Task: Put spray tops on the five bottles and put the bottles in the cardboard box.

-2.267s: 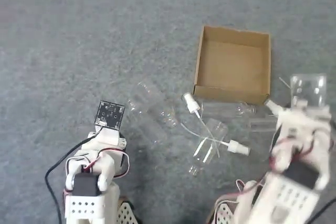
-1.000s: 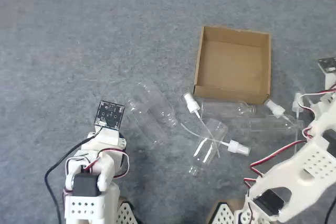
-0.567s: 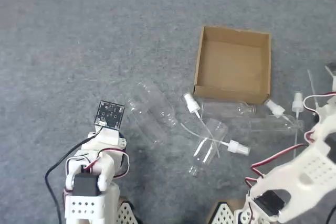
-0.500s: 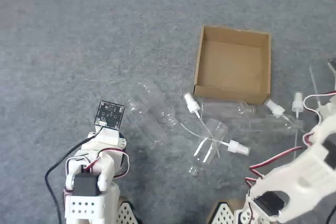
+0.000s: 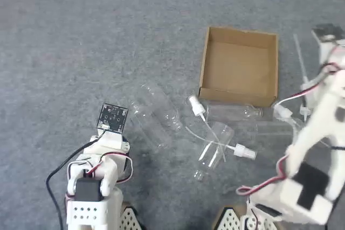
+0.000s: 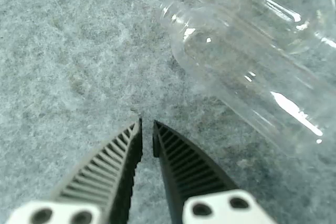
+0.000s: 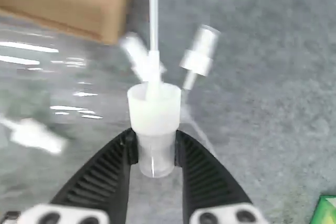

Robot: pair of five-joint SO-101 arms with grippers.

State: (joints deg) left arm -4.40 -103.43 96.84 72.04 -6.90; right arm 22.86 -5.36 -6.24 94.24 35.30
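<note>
- Spray top (image 7: pixel 154 100): pinched at its white collar by the right hand (image 7: pixel 153 142), one finger pressed to each side; its dip tube (image 5: pixel 299 57) points away from the hand; in the high view it is held above the counter (image 5: pixel 64 52) at about 3 o'clock of the cardboard box (image 5: pixel 204 63)
- Step in hand, as I judge it: an early fitting; a top is gripped but not yet on a neck; every bottle I can make out lies on the counter outside the box; whether any is already capped I cannot tell
- Next move calls for lining the tube up with an open neck; the nearest clear bottles (image 5: pixel 237 112) lie on their sides along the box's wall at its 6 o'clock; the tube is long and thin, so a slight tilt would likely miss the mouth; a lying bottle may roll, so it probably needs steadying
- Left hand (image 6: pixel 147 127): fingers pressed almost together, holding nothing; low over the counter, just beside a large bottle (image 6: pixel 247 72); well placed, I think, to brace it
- Look of the held top: white plastic, a short round collar, a pale slender tube; the bottles are clear, so their edges are hard to trace
- Loose tops: one (image 7: pixel 199 56) on the counter just beyond the held one; another (image 5: pixel 242 152) at 6 o'clock of the box, beside an open bottle (image 5: pixel 213 152)
</note>
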